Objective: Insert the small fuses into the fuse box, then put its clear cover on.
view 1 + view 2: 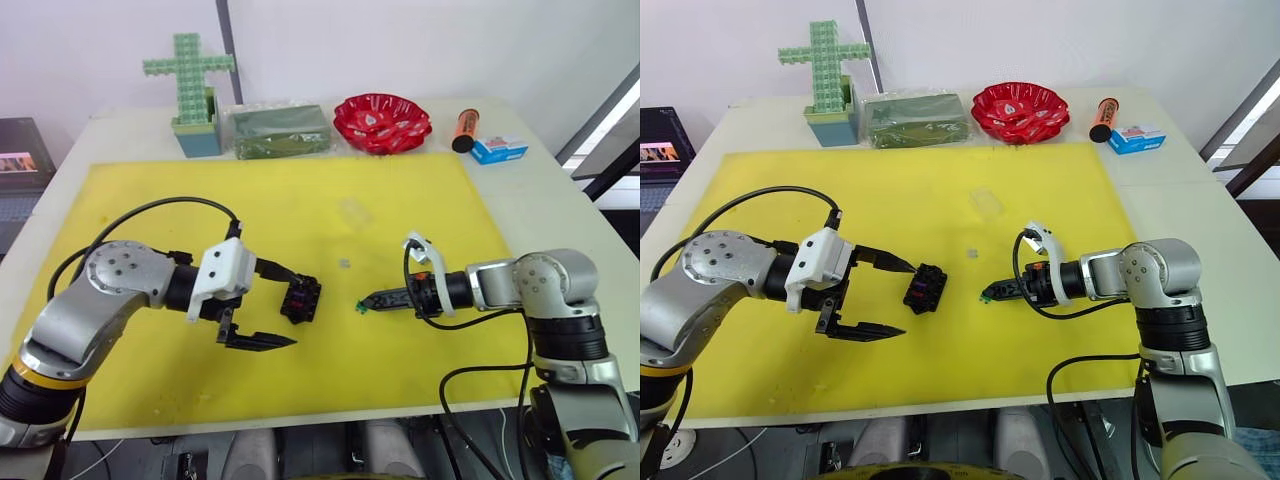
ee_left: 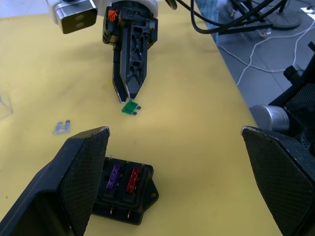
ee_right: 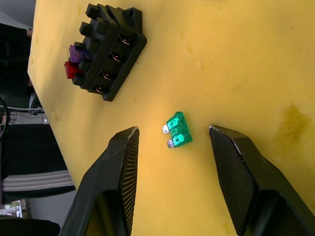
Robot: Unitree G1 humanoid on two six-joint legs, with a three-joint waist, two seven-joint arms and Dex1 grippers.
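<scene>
Yellow mat on table; fuse box between spread left fingers; green fuse lies between parted right fingers; greyish fuse nearby; red bowl behind.

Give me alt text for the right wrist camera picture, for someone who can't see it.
A small green fuse lies flat on the yellow mat between the right gripper's two open black fingers, touching neither. Farther along the mat sits the black fuse box, with a purple fuse and a red fuse already seated at one end.
</scene>
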